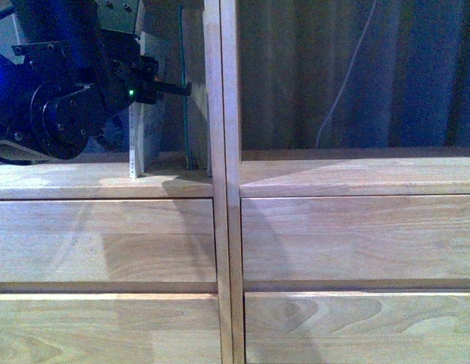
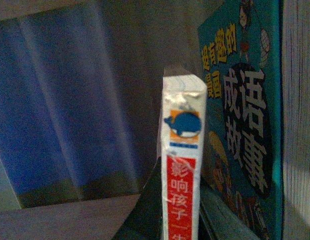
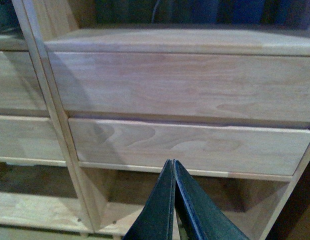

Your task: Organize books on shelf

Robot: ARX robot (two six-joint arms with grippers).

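1. Surroundings: light-wood shelf (image 1: 227,189) fills the front view, w/ a vertical divider down the middle, flat drawer fronts (image 1: 356,239) below, dark blue curtain (image 1: 386,68) behind the open cubbies. A thin pale cord (image 1: 337,83) hangs in the right cubby.
2. In the way: left arm (image 1: 61,98), black & bulky, reaches into the left cubby, hiding much of it.
3. Books: small pale paperback (image 2: 182,150) stands upright on the left cubby floor, red-and-white spine w/ blue whale logo. Taller teal-edged book (image 2: 245,120) stands just beside it, between it & the divider.
4. Left claw (image 2: 167,220): dark fingers sit on either side of the paperback's spine low down; looks clenched on the book, contact partly hidden.
5. Right claw (image 3: 173,200): fingers pressed together, clenched on nothing, in front of the lower drawers.
6. Materials: wood is smooth, visible grain; paperback spine glossy; claw fingers matte dark, tapered.
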